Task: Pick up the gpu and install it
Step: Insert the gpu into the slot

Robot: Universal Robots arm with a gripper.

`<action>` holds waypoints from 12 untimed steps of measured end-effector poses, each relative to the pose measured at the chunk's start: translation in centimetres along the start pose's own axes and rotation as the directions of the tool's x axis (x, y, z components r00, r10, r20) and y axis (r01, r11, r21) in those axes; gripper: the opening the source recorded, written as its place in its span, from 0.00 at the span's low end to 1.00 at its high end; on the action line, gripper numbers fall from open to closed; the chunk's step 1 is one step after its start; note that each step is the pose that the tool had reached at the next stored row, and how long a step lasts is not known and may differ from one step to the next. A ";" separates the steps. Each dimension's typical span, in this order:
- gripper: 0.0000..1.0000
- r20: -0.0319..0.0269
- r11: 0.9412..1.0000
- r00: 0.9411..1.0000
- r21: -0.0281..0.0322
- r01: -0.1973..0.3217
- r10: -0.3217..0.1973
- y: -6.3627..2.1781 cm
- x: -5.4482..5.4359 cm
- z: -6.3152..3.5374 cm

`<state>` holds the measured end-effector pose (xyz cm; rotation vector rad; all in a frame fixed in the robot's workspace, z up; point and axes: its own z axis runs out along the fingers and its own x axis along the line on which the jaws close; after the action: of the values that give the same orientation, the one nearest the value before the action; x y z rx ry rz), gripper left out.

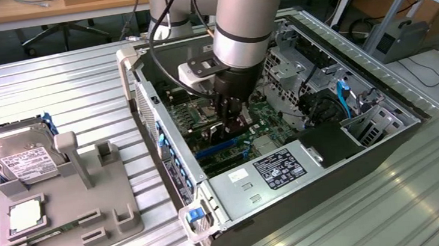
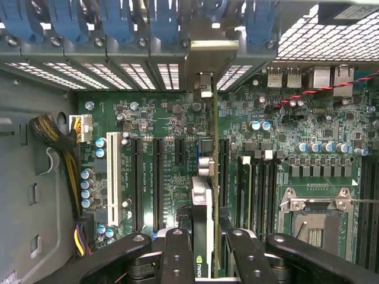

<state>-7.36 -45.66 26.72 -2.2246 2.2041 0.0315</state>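
Note:
The gpu stands edge-on over the green motherboard, between the black expansion slots. Its silver bracket reaches the case's rear slot wall. My gripper is shut on the card, one black finger on each side. In the exterior view, my gripper is deep inside the open computer case, low over the board near a blue slot. The card itself is mostly hidden there behind the fingers and wrist.
A white slot and the empty CPU socket flank the card. The power supply fills the case's near end. A grey fixture at the exterior view's left holds a hard drive, a chip and a memory stick.

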 end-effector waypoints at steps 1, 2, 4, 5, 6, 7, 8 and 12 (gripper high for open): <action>0.27 0.000 1.000 1.000 0.000 0.000 0.000 0.04 0.0 0.01; 0.27 0.000 1.000 1.000 0.000 0.000 0.000 0.08 0.0 0.03; 0.27 0.000 1.000 1.000 0.001 0.000 0.000 0.11 0.0 0.21; 0.27 0.000 1.000 1.000 0.001 0.000 0.000 0.12 0.0 0.27; 0.27 0.000 1.000 1.000 0.001 0.000 0.000 0.13 0.0 0.28; 0.27 0.000 1.000 1.000 0.001 0.000 0.000 0.14 0.0 0.29; 0.27 0.000 1.000 1.000 0.001 0.000 0.000 0.13 0.0 0.30; 0.27 0.002 1.000 1.000 0.011 0.001 -0.001 0.42 0.0 0.32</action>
<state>-7.78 -45.66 26.40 -2.2186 2.1972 0.0218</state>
